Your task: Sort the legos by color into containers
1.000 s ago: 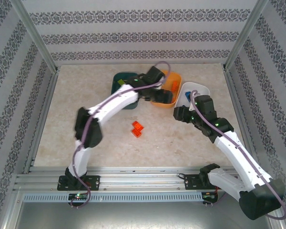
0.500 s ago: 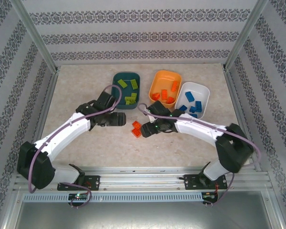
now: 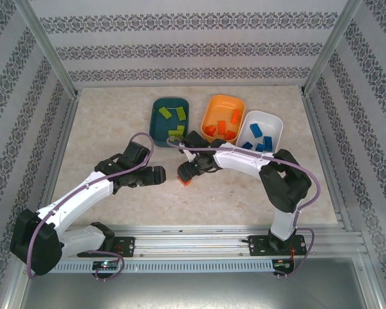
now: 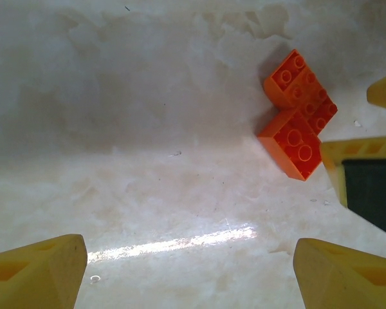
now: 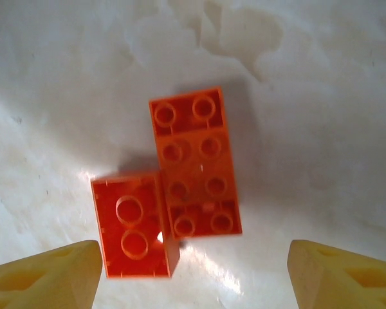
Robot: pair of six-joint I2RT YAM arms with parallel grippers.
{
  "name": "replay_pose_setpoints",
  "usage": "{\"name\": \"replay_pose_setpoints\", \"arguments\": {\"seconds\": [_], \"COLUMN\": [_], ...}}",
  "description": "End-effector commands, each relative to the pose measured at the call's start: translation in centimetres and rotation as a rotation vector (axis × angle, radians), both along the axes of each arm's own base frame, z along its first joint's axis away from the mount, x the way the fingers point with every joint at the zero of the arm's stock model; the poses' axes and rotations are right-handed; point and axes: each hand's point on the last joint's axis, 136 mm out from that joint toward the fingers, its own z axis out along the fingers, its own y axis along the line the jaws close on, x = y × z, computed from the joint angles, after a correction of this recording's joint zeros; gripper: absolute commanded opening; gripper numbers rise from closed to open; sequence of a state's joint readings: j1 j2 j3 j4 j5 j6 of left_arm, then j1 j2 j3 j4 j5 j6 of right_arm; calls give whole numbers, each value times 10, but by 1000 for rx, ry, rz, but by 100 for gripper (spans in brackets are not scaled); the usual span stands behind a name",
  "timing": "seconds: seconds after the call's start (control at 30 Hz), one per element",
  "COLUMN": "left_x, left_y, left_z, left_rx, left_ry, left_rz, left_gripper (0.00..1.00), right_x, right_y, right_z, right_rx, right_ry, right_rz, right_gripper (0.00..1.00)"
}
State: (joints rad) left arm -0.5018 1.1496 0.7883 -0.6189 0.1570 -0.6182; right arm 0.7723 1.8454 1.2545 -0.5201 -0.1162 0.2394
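Orange-red bricks (image 5: 193, 167) lay touching just ahead of right claw (image 5: 192, 264), jaws wide, empty; best straddle one alone, probably the longer.

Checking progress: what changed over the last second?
The left gripper pulled back from the orange tray, open beside the two orange bricks. The right gripper swung from the white tray to hover over them, open. Bricks, those trays and the teal tray stayed put.
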Motion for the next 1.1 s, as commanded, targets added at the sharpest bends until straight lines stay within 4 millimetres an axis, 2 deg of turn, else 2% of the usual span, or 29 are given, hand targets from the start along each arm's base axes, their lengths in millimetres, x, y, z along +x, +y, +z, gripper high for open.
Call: {"name": "replay_pose_setpoints", "arguments": {"seconds": [0.0,0.47,0.67,0.8,0.9,1.07], "left_x": [6,-2,-4,-1,1,6], "left_y": [1,17,22,21,18,11], "left_z": [8,5,8,9,7,5], "left_rx": [-29,-6,-11,-17,-25,-53], "left_ry": [-39,-41,-48,-53,-51,-43], "left_rz": [26,41,44,42,35,30], "left_gripper": [84,84,84,84,84,84], "right_x": [12,42,53,53,49,35], "right_y": [1,10,-10,-26,-34,-43], "right_z": [-5,-27,-33,-34,-35,-42], "right_rx": [-50,-101,-125,-137,-141,-149], "right_ry": [10,30,38,40,50,82], "right_rz": [-26,-58,-135,-168,-179,-190], "right_gripper": [76,68,58,53,48,48]}}
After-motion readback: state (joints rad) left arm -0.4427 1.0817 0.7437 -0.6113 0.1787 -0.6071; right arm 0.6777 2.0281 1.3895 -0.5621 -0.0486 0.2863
